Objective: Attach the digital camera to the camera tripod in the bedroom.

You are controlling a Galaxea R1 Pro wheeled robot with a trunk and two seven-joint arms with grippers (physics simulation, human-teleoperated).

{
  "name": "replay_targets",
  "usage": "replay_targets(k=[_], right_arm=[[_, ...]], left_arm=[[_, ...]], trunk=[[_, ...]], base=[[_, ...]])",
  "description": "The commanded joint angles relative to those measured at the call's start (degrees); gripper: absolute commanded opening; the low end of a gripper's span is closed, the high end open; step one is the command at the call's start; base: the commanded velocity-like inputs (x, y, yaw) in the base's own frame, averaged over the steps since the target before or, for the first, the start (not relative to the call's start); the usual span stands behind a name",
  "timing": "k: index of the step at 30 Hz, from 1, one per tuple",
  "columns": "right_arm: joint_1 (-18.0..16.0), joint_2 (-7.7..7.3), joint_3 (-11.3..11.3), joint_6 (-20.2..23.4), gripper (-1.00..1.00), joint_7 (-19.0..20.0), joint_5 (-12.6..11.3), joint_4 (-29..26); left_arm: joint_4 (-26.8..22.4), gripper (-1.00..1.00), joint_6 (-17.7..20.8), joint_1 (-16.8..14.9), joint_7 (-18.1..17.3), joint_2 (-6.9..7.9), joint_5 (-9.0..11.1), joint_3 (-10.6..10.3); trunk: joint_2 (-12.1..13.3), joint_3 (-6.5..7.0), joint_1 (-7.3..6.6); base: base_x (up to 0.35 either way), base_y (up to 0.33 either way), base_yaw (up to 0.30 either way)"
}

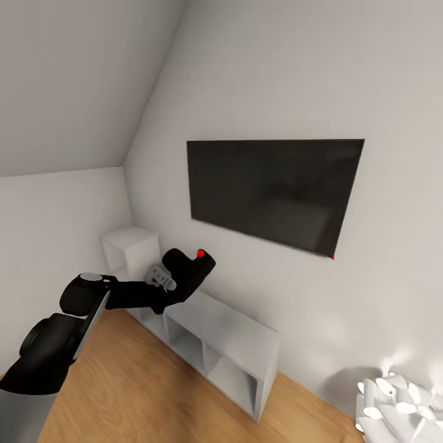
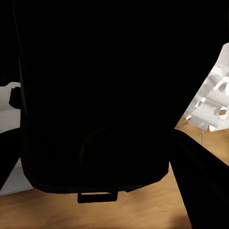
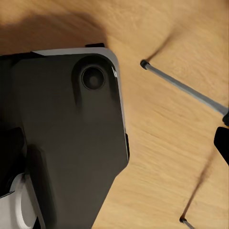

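In the head view my left arm reaches toward the wall, holding up the digital camera (image 1: 187,271), a small black box with a red button on top. My left gripper (image 1: 165,280) is shut on its near side, in front of the white shelves. The camera's dark body (image 2: 95,95) is right up against the lens in the left wrist view. Two thin silver-grey legs of the camera tripod (image 3: 183,86) with black feet stand on the wood floor in the right wrist view, beside my own dark base (image 3: 71,143). The tripod's head is out of view.
A black flat screen (image 1: 274,191) hangs on the pale wall. Low white cube shelves (image 1: 215,344) run along the wall below it, with a taller cube unit (image 1: 132,246) in the corner. A white lit ornament (image 1: 394,406) sits at the lower right.
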Motion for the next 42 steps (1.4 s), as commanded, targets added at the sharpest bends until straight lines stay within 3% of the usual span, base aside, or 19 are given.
replay_targets(k=[1,15,33,42], right_arm=[[-0.08,0.04,0.48,-0.4,1.0,-0.02,-0.53,0.24],[-0.08,0.04,0.48,-0.4,1.0,-0.03,-0.51,0.24],[-0.08,0.04,0.48,-0.4,1.0,-0.02,-0.53,0.24],[-0.08,0.04,0.48,-0.4,1.0,-0.03,-0.53,0.24]], left_arm=[[-0.04,-1.0,0.22,-0.04,-0.56,0.0,-0.47,-0.02],[-0.04,-1.0,0.24,-0.04,-0.56,-0.06,-0.5,-0.04],[-0.04,-1.0,0.11,-0.04,-0.65,-0.06,-0.53,-0.04],[-0.04,-1.0,0.07,-0.04,-0.59,-0.06,-0.51,-0.04]], trunk=[[-0.04,-0.02,0.04],[-0.04,-0.02,0.04],[-0.04,-0.02,0.04],[-0.04,-0.02,0.04]], base=[[0.177,0.0,0.0],[0.07,0.0,-0.021],[0.005,0.0,-0.24],[0.228,0.0,-0.085]])
